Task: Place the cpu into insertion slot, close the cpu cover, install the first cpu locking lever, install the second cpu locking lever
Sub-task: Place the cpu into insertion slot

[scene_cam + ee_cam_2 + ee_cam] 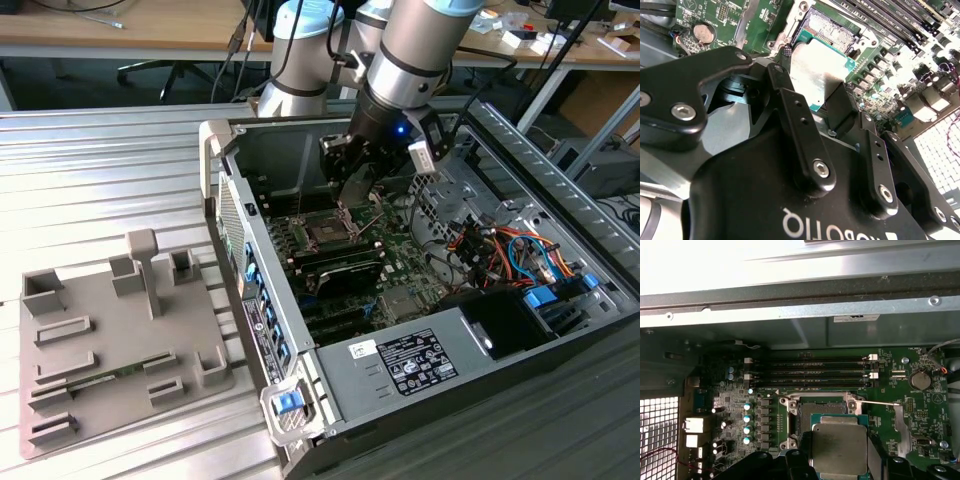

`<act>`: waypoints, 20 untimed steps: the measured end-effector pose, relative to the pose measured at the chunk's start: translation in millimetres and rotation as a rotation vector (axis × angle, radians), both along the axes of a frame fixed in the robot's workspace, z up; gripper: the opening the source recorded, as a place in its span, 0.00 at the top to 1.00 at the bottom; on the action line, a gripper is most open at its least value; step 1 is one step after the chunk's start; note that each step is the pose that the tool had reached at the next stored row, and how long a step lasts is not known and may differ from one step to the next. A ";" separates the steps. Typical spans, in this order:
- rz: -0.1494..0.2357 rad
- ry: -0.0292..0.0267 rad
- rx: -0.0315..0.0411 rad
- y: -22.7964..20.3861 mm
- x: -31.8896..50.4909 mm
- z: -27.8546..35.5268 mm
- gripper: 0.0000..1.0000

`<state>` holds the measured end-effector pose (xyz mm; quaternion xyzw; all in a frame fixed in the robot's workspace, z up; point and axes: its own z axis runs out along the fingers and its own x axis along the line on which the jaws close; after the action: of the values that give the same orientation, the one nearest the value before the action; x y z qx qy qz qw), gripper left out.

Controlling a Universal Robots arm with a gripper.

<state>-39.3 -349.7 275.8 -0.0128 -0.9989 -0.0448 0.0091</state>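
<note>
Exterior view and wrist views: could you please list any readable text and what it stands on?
None reads clearly.
White label on the power supply: too small.
White sticker on the case wall: too small.
Lettering on the gripper holding the cpu: upside down, cut off.

I see the grey parts tray (95,330) well off from the gripper (345,198), outside the computer case (290,150). Near the gripper are black memory slots (810,372) and a coin battery (920,380). Orange and blue cables (510,245) lie farther off.
</note>
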 end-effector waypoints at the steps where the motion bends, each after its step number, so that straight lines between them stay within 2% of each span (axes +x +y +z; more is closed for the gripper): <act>1: 0.000 0.0000 0.0000 0.0 0.0 -0.2 0.47; 8: 0.000 0.0000 0.0000 0.0 0.0 -1.7 0.47; 10: 0.000 0.0000 0.0000 0.0 0.0 -6.3 0.47; 20: 0.000 0.0000 0.0000 0.0 -0.2 -8.9 0.47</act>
<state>-39.5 -349.7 266.8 -0.0128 -0.9989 -0.0448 0.0091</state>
